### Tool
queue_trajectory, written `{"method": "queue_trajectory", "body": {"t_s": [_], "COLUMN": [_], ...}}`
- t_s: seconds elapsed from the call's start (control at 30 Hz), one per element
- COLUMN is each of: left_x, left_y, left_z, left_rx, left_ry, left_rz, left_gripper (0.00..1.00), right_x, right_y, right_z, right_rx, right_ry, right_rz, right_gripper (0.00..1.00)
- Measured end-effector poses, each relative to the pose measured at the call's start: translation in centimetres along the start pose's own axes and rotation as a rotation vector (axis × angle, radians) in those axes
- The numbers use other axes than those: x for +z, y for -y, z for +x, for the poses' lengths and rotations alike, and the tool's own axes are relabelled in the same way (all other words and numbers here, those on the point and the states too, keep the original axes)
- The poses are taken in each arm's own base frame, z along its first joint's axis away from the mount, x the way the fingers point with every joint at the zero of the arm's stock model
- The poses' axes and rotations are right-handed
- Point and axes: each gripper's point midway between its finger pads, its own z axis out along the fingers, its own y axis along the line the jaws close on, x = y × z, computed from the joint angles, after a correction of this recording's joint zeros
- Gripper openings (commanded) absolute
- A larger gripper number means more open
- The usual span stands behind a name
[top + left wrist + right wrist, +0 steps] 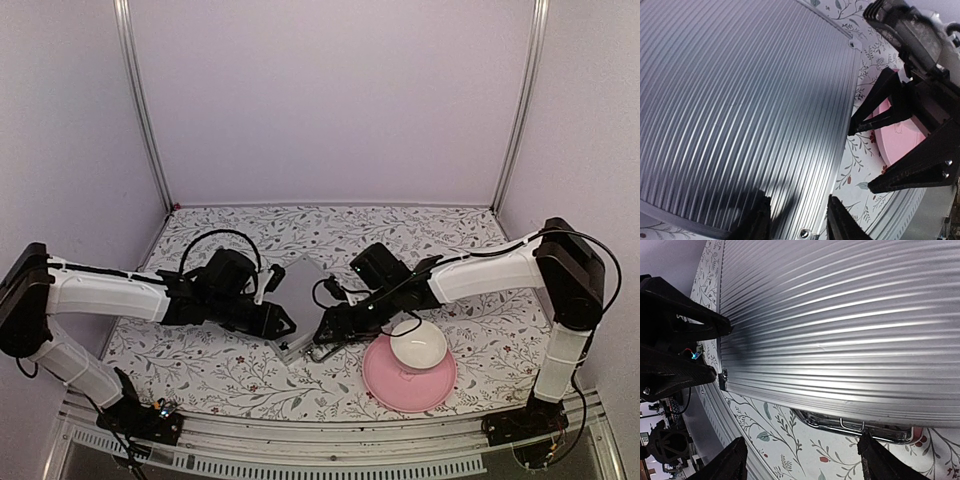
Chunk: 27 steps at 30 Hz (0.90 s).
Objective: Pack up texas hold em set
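The silver ribbed briefcase point(298, 292) lies closed on the floral table. Its lid fills the left wrist view point(740, 100) and the right wrist view point(840, 315). Its metal handle point(855, 426) lies flat against the near side. My left gripper point(283, 322) is closing at the case's near corner, one finger point(757, 222) over the lid and the other beside the edge. My right gripper point(325, 338) is open, its fingers spread wide just in front of the handle. The card boxes, blue disc and chip stack are out of view.
A pink plate point(385, 385) with a white bowl point(418, 343) on it sits right of the case, close under my right arm. The plate also shows in the left wrist view point(900, 142). The metal table rail point(330, 455) runs along the near edge.
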Motion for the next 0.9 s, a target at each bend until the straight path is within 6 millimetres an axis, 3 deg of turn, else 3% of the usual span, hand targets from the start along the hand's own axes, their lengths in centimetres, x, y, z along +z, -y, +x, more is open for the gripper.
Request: {"method": "queue_trajectory", "body": {"t_s": [0.6, 0.9], "left_x": [0.5, 0.5], "left_y": [-0.2, -0.2], "left_z": [0.4, 0.4], "left_rx": [-0.013, -0.013], "left_ry": [0.009, 0.010], "left_rz": [0.016, 0.016], "left_gripper": [0.35, 0.35], "right_x": [1.8, 2.3], "right_y": [1.5, 1.3], "right_z": [-0.1, -0.2], "right_rx": [0.009, 0.008], "right_ry": [-0.020, -0.026], "right_rz": [0.064, 0.052], "right_gripper": [0.77, 0.78]}}
